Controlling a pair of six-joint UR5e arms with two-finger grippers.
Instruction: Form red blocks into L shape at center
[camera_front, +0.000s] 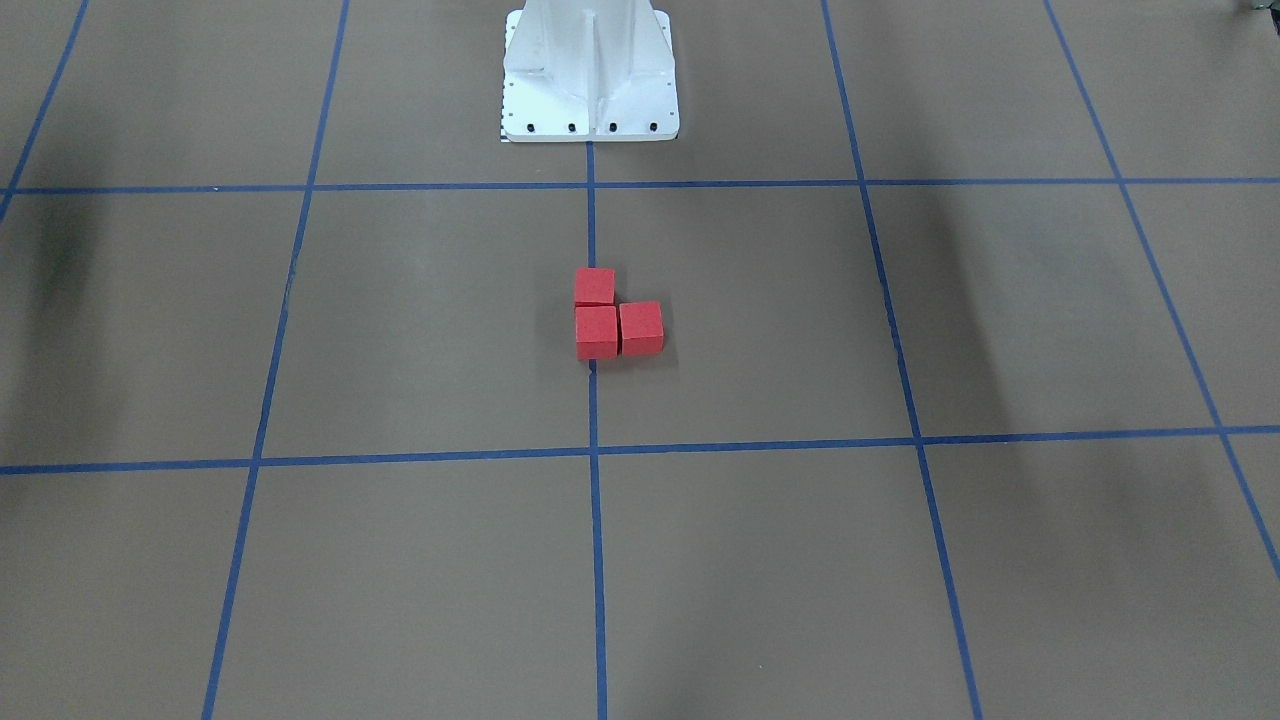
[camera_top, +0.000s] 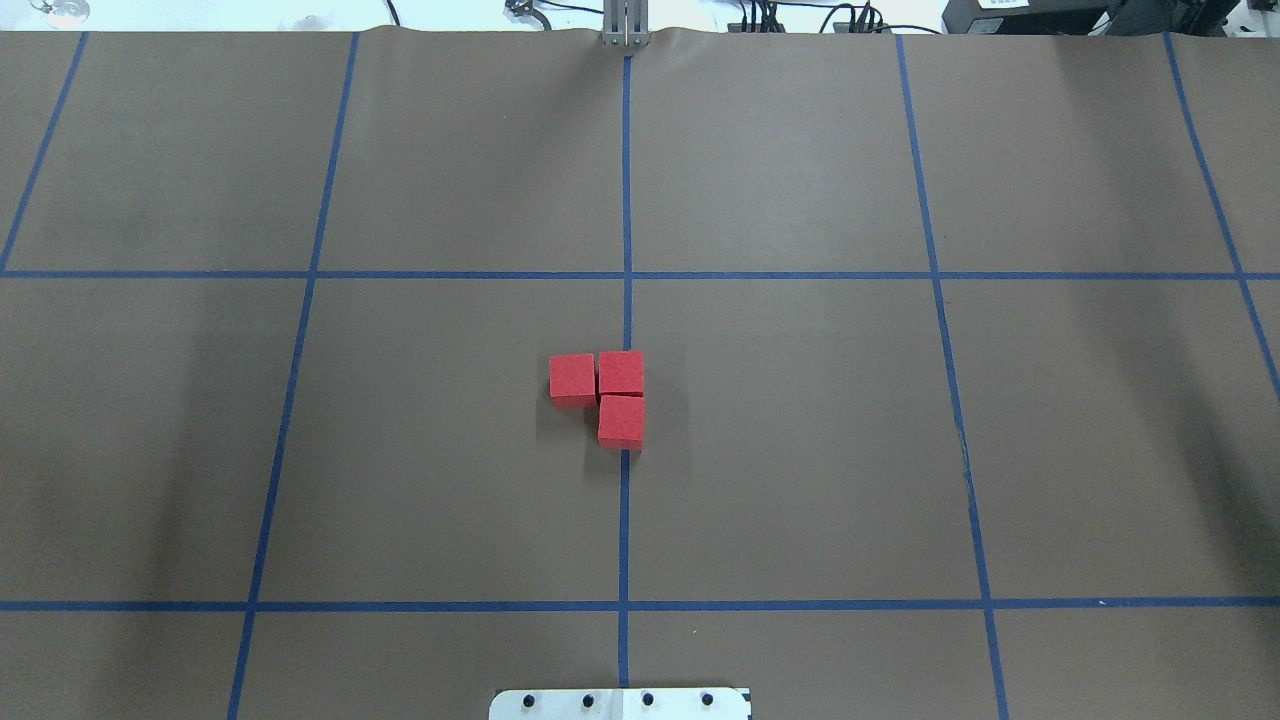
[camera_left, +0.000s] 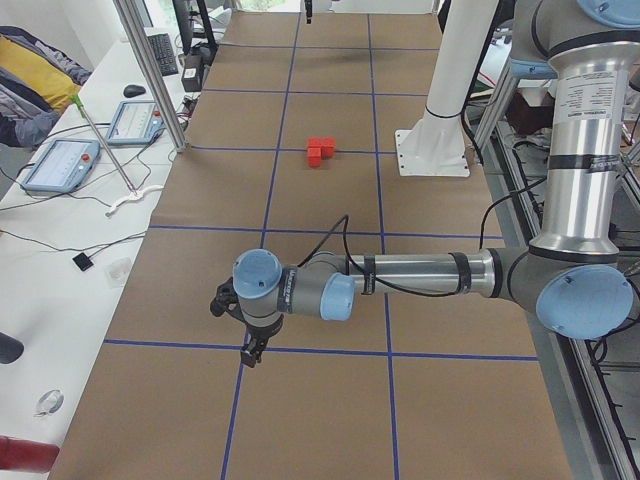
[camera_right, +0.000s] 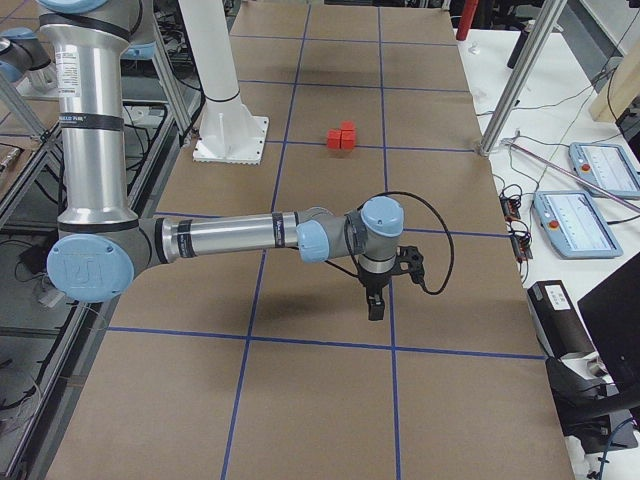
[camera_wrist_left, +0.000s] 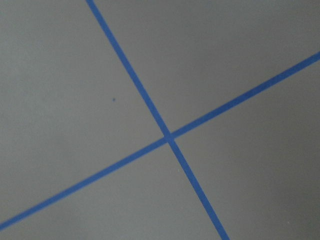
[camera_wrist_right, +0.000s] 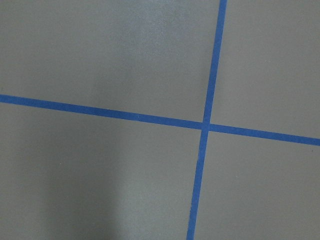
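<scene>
We judge the task as good as done: the three red blocks (camera_top: 620, 378) sit touching one another in an L in the middle of the overhead view. Two lie on the blue tape line (camera_top: 626, 310) up the frame's centre, and the third is against the upper one's left face. At most a small squaring-up seems left. Both arms are well apart from them. The left gripper (camera_left: 250, 352) hangs over a tape crossing at the lower left of the left side view, and the right gripper (camera_right: 375, 303) hangs mid-frame in the right side view. We cannot tell how wide either stands, though all three blocks lie on the floor, so neither carries one. The brown surface (camera_top: 800, 450) is matte and gridded, with the white robot base (camera_front: 590, 100) at the front view's top edge. A white bench with teach pendants (camera_left: 60, 165) runs along one side of it.
</scene>
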